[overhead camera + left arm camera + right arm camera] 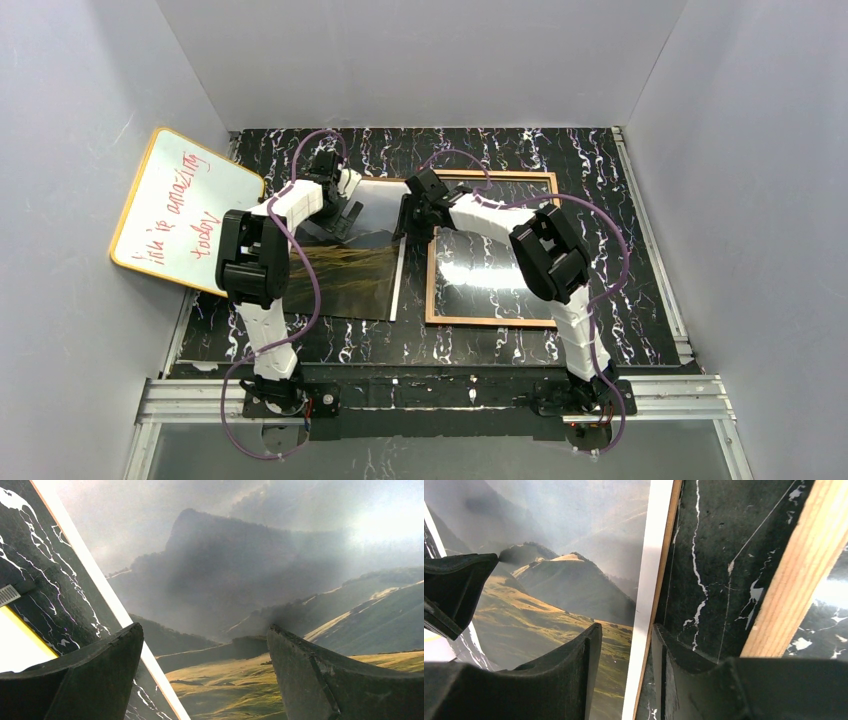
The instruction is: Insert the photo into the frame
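Lying flat on the black marbled table (600, 180), the photo (350, 275) sits left of centre in the overhead view, mountain print face up. The frame (490, 321) lies just beside it on the right, tan wood side up, with glare on the pane inside it. A narrow strip of table separates the two.

Left gripper (204, 630): over the upper part of the photo, jaws wide apart, nothing between them. Its wrist view shows grey sky and hillside beneath, with the print's white left border and bare table at the left of the picture.

Right gripper (626, 630): at the photo's upper right edge, jaws narrow. One finger stands over the printed hillside, the other over the table side, and the white border runs up through the gap. Contact between pads and paper cannot be confirmed.

A yellow-edged whiteboard (185, 210) with red writing leans against the wall at the left, apart from both items
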You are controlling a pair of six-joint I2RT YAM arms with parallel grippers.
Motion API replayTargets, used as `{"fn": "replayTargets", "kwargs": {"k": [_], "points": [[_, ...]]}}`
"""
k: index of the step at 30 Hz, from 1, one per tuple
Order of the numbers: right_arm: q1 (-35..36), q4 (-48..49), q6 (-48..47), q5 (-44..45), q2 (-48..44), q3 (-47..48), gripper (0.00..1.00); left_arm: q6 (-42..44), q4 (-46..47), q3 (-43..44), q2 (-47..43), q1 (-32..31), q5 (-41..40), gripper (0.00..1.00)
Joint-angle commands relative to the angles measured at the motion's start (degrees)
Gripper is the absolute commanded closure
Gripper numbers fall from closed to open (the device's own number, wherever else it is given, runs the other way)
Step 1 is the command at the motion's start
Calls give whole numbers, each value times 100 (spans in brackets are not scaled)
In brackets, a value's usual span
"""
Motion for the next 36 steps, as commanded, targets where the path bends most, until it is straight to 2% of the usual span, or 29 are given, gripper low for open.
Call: {"fn": "replayTargets", "kwargs": {"k": [1, 14, 19, 24, 31, 36], "points": [[215, 696, 183, -497, -479, 150, 53, -133, -349, -181, 211, -97, 307, 7], [264, 559, 135, -423, -765, 135, 55, -186, -327, -192, 260, -250, 290, 8], [266, 482, 191, -524, -778, 20, 50, -164, -372, -115, 219, -273, 266, 8], [287, 345, 323, -624, -1219, -713, 42, -4, -889, 461, -48, -123, 426, 6], [499, 146, 482, -919, -1767, -1616, 40, 464, -1782, 1481, -438, 423, 745, 2], [672, 54, 522, -1086, -1737, -1819, 40, 886, -1350, 703, -741, 544, 22, 4]]}}
